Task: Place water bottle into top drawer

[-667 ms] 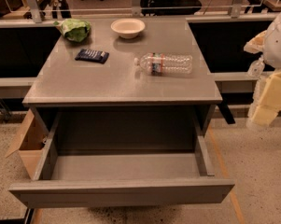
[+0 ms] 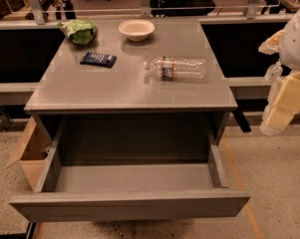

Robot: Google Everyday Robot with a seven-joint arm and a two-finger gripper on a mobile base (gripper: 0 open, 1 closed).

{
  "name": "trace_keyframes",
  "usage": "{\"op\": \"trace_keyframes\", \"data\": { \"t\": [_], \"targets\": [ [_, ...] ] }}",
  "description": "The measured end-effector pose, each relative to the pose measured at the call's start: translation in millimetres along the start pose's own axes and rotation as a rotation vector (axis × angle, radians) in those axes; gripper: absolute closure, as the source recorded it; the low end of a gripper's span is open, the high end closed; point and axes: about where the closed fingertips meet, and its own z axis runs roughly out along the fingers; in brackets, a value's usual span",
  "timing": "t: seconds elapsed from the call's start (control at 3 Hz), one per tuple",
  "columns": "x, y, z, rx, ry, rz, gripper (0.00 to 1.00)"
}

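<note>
The water bottle (image 2: 177, 67) is clear ribbed plastic with a white cap and a red-and-white label. It lies on its side on the right part of the grey desk top (image 2: 129, 88), cap pointing left. The top drawer (image 2: 129, 205) is pulled out wide below the desk top, and its inside is bare. My gripper (image 2: 281, 106) hangs at the right edge of the view, off the desk's right side. It is well above the desk top's height, well apart from the bottle, and holds nothing that I can see.
A white bowl (image 2: 136, 29), a green crumpled bag (image 2: 79, 31) and a dark blue packet (image 2: 98, 59) sit on the desk's back left. A brown cardboard box (image 2: 29, 153) stands on the floor left of the drawer. Dark desks flank both sides.
</note>
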Motion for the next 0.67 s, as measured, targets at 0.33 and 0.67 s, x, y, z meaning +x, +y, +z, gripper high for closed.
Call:
{"op": "trace_keyframes", "data": {
  "t": [0.33, 0.67],
  "targets": [
    [-6.3, -30.0, 16.6, -0.033, -0.035, 0.006, 0.00],
    [-23.7, -82.5, 50.2, -0.057, -0.065, 0.021, 0.00]
  ]
}}
